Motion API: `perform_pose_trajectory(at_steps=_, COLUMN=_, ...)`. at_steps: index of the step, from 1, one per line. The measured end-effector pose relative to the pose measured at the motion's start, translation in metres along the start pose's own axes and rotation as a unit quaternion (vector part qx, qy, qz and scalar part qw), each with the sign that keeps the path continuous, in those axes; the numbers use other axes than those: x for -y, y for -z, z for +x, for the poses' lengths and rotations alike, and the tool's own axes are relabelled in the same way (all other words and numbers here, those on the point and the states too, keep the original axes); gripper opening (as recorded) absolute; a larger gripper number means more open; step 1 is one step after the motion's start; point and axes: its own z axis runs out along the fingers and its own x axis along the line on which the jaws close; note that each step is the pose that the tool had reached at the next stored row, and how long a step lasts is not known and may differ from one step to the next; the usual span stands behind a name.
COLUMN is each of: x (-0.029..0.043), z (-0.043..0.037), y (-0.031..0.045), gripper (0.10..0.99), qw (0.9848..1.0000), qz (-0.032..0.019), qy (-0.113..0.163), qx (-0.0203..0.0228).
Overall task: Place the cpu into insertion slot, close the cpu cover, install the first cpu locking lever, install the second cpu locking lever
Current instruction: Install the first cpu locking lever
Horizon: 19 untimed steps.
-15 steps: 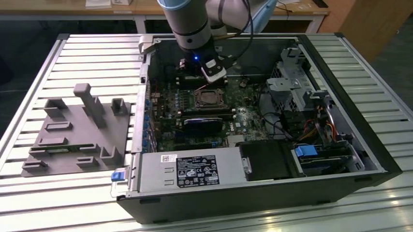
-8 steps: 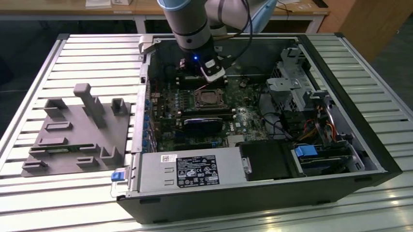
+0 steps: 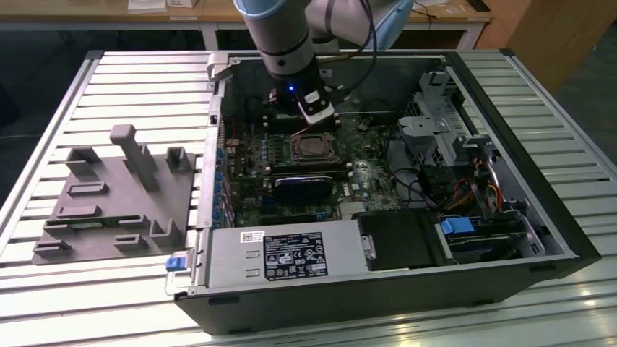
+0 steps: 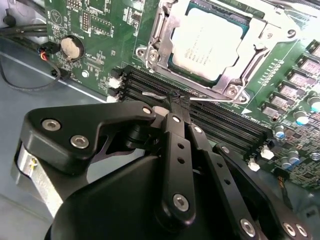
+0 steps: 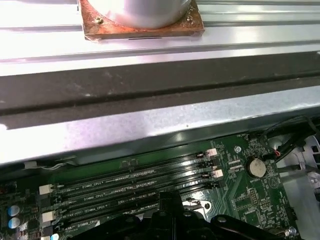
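Note:
The cpu (image 4: 207,42), with a pale silver top, lies in the insertion slot (image 3: 311,147) on the green board. The silvery cpu cover (image 4: 252,47) lies flat around it as a frame. A thin metal locking lever (image 4: 216,100) runs along the socket side that faces the memory slots. My gripper (image 4: 179,102) has its black fingers shut, and their tips rest on this lever; the rod is not clamped between them. In the exterior view the gripper (image 3: 316,119) hangs just behind the socket, inside the open computer case.
Long black memory slots (image 4: 225,122) lie right beside the fingertips. A coin battery (image 4: 71,47) and cables sit nearby. The power supply (image 3: 289,256) is at the case front and the drive cage (image 3: 453,137) on the exterior view's right. A grey fixture (image 3: 115,195) stands outside on the left.

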Motion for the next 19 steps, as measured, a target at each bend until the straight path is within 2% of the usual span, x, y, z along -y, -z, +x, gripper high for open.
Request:
perform_pose_trajectory(at_steps=12, x=-0.0024, z=0.0019, y=-0.0049, gripper=0.102, qw=0.9999, qz=0.004, qy=-0.011, qx=0.0045)
perform_pose_trajectory(at_steps=19, x=-0.0022, z=0.0027, y=-0.0078, gripper=0.102, qw=0.9997, qz=0.0095, qy=-0.021, qx=0.009)
